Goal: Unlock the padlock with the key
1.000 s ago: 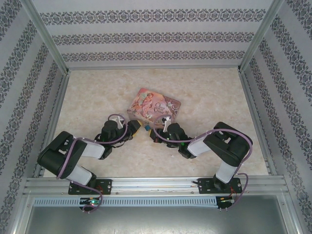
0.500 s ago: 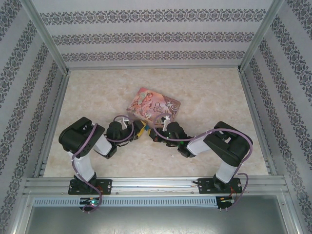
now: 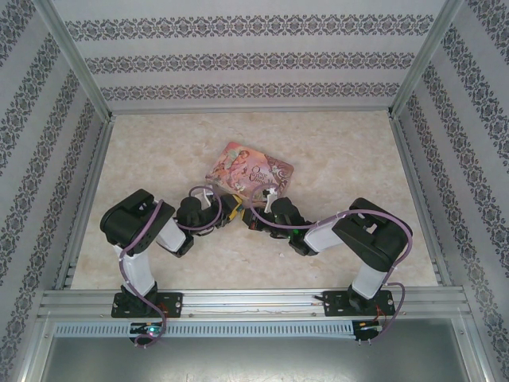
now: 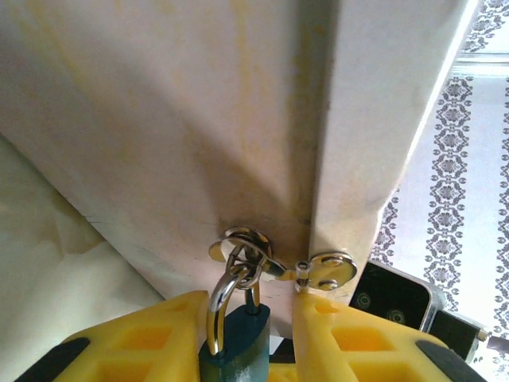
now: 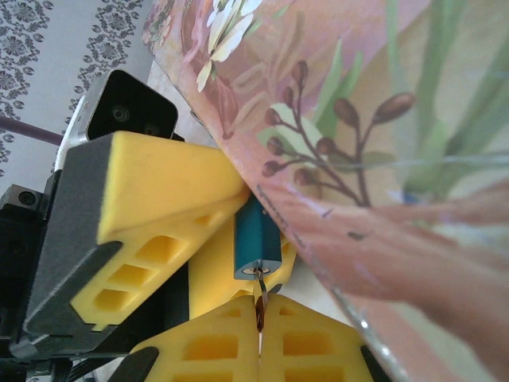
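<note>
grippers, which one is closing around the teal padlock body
The left gripper: it is closing around the padlock's teal body. The right gripper instead pinches the key stuck into the padlock's underside.

No word, brand or number is being shown clearly enough to be read. Pale curly marks, possibly lettering, are being displayed on the lid of the pink tin (image 3: 251, 173), too small to decipher.
</note>
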Robot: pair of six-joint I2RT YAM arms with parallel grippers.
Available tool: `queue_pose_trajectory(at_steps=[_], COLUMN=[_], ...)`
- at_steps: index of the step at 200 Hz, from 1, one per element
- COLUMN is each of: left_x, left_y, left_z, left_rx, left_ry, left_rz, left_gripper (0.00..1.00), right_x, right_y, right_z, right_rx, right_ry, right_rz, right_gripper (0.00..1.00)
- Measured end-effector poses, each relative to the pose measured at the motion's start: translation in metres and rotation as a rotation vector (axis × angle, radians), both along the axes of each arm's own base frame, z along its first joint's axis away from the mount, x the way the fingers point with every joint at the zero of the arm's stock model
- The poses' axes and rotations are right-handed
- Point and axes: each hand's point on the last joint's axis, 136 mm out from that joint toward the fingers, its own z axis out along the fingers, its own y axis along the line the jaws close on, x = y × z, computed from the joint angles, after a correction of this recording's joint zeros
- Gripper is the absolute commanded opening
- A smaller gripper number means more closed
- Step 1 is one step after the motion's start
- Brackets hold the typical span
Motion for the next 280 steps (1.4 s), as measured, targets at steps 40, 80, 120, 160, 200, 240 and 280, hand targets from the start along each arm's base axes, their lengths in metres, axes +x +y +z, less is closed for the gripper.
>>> queue_pose_trajectory(at_steps=[40,80,120,160,200,240,280], left_x=[0.0,0.0,0.002,0.0,-0.004,-0.013,-0.021], left_y=[0.0,-0.001,-0.003,-0.008,-0.003,0.003,-0.002], left_z=[0.0,0.015,0.03,0.057,0.081,0.073,0.065], left_rx=[0.004,0.009,0.026,0.064,0.122,0.162,0.181], left_ry=[0.0,-0.014,-0.002,0.014,0.034,0.106,0.212], left_rz=[0.001,-0.005,-0.003,0.001,0.03,0.036,0.03], left_gripper=[0.1,0.1,0.08,0.0,0.0,0.0,0.0], right_x=[0.001,0.0,-0.008,-0.027,-0.04,-0.044,-0.044], right_y=[-0.002,-0.01,-0.032,-0.055,-0.082,-0.09,-0.077], right_z=[0.005,0.024,0.052,0.098,0.136,0.139,0.135], right_rx=[0.01,0.027,-0.009,-0.202,-0.444,-0.704,-0.918], right_ry=[-0.004,-0.056,-0.176,-0.465,-0.792,-1.035,-1.212], right_rz=[-0.008,-0.027,-0.046,-0.003,0.048,0.167,0.347], right_gripper=[0.1,0.26,0.35,0.45,0.48,0.55,0.61])
